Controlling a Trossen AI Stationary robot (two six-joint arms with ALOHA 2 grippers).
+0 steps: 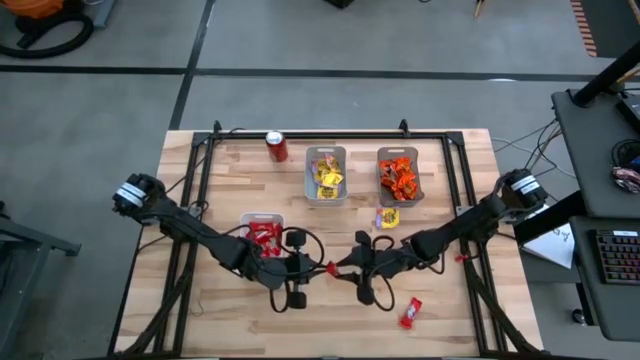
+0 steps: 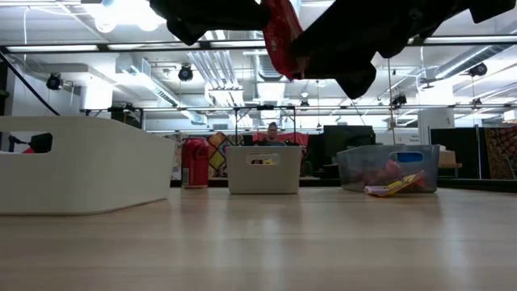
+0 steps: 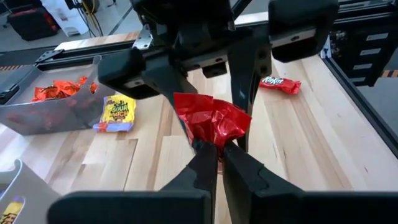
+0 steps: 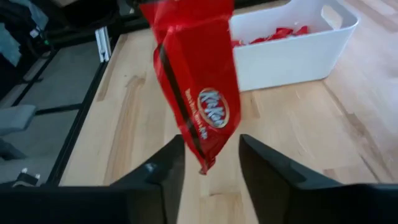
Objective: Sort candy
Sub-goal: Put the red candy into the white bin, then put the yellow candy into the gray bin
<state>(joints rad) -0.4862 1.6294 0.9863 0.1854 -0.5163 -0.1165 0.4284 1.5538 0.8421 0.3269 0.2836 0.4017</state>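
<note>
Red candy packet pinched by left end effector, right end effector spread alongside.

The pale wooden worktop stands on a grey concrete floor crossed by dark seam lines. At three o'clock a dark desk carries a keyboard; at ten o'clock lies a black hose coil. Beyond, an open ceiling holds ducts, pipes and bright lamps.
</note>
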